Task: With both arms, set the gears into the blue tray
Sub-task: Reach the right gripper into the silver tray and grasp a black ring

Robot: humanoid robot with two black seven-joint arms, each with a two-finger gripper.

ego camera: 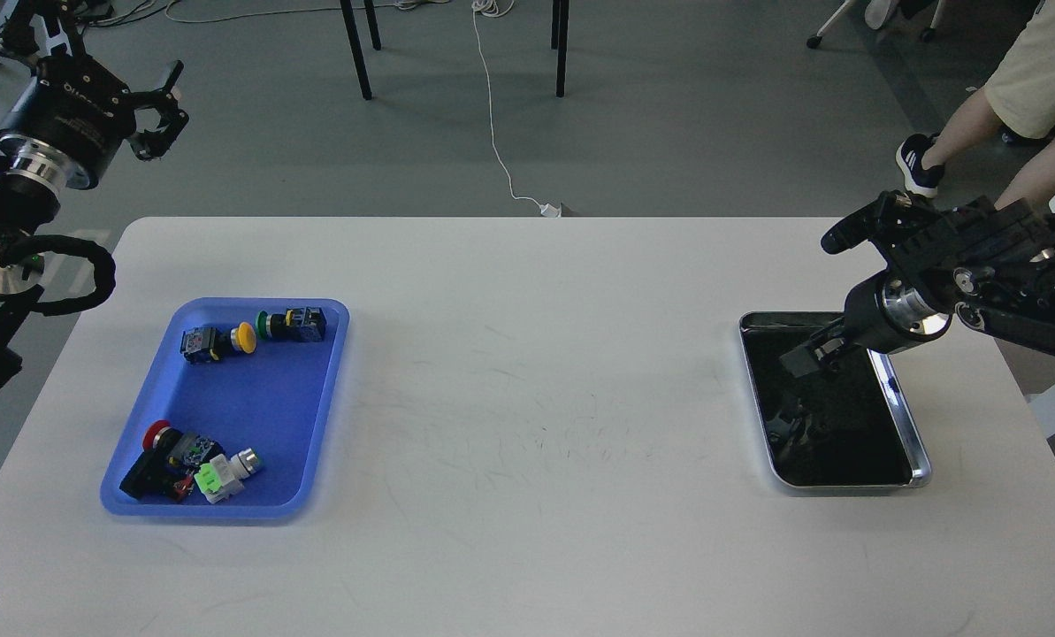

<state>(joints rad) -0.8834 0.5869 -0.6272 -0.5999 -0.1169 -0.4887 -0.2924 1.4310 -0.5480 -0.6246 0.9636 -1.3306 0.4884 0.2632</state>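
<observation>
A: Entry, head view. The right gripper [814, 354] was down over the steel tray [921, 464] at the right of the white table [536, 372], near the tray's far end. Step in hand, by my reading: the right arm reaching for a gear out of that tray.

B: Were the gears themselves logged?

A: No. The tray bottom was dark and mirror-like, and nothing on it could be made out as a small toothed wheel. Where the gears lay could not be told; I only presume that tray.

B: Jaw state, right side?

A: Could not be told. The fingers showed dark against the dark tray and could not be separated.

B: And the left?

A: The left gripper [160, 111] was raised beyond the table's far-left corner, well apart from everything, its fingers spread and holding nothing.

B: Destination?

A: The blue tray [332, 372] sat at the left of the table, well apart from the steel one. It held only push-button switches: a yellow-capped one [217, 341] and a green-capped one [293, 324] at the far end, a red-capped cluster [173, 456] at the near end. Its middle was bare.

B: Next move calls for?

A: In my judgement, a fine pinch on a very small part over a reflective floor, then a long carry leftward, possibly a handover, with release into the bare middle.
</observation>
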